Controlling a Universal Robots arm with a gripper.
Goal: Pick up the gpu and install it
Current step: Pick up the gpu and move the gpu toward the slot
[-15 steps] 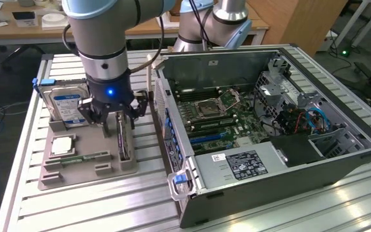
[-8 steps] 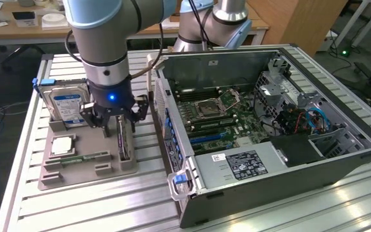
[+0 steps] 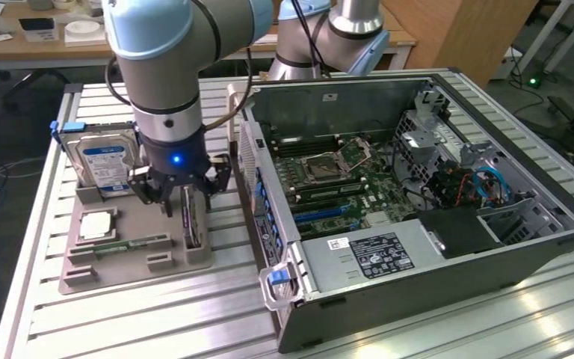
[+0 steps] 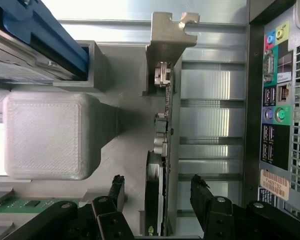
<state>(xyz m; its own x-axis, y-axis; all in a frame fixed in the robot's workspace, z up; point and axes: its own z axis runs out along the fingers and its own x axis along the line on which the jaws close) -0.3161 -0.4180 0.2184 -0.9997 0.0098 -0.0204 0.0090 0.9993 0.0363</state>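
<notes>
Straddling the gpu (image 4: 169, 145), the gripper (image 4: 157, 187) of the Universal Robots arm (image 3: 167, 67) is being held with its jaws spread wide. One black finger (image 4: 117, 187) is standing off each face of the card with a gap showing on both sides, so nothing is being gripped. The gpu is being kept upright on its long edge in a slot of a grey printed parts tray (image 3: 117, 275), its pale metal end bracket (image 4: 167, 40) pointing away from the fingers and its round black fan being seen edge-on between them. In the same tray a silver hard drive with a blue-white label (image 3: 102, 163) is being held upright at the far end, and a pale square block (image 3: 98, 224) and a narrow green memory stick (image 3: 128, 245) are lying near the card. The tray is sitting on a slatted metal table (image 3: 167, 325), just beside an open desktop computer case (image 3: 486, 277) on the exterior view's right. The case's motherboard (image 3: 347, 179) is being left exposed and its rear port panel (image 4: 280, 100) is facing the tray.
</notes>
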